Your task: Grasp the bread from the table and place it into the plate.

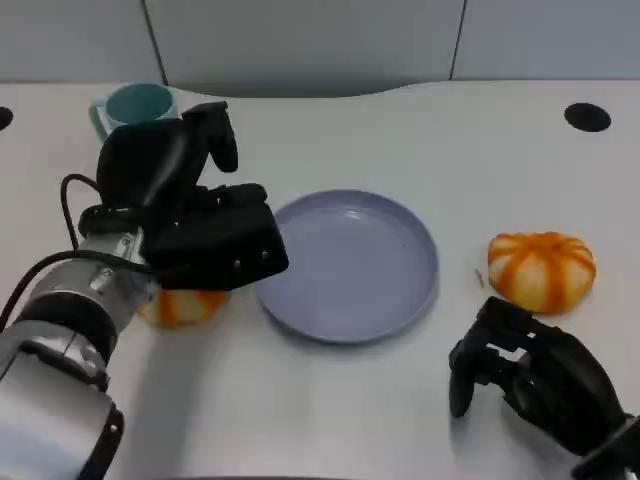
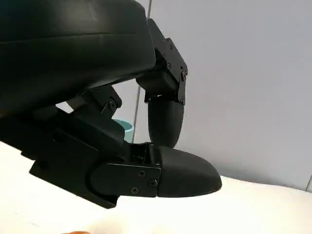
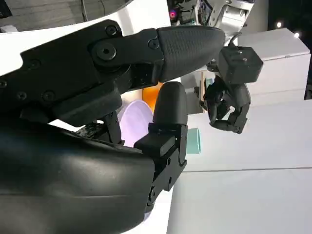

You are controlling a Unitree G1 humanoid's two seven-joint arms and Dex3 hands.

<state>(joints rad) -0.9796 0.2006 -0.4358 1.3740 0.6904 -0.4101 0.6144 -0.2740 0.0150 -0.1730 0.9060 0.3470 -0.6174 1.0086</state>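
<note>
Robotics lab or test room. White counter (image 1: 400, 130) with round black cable hole (image 1: 587, 117) at upper right, plain grey wall panels (image 1: 300, 40) along top edge, robot's own left arm at right wrist view's upper right.

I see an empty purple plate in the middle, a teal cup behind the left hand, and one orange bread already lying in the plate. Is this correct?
Not quite. The plate holds nothing. In the head view one orange bread lies on the table to the plate's right, and another orange piece sits partly under the left hand. The teal cup behind that hand is as you say.
</note>
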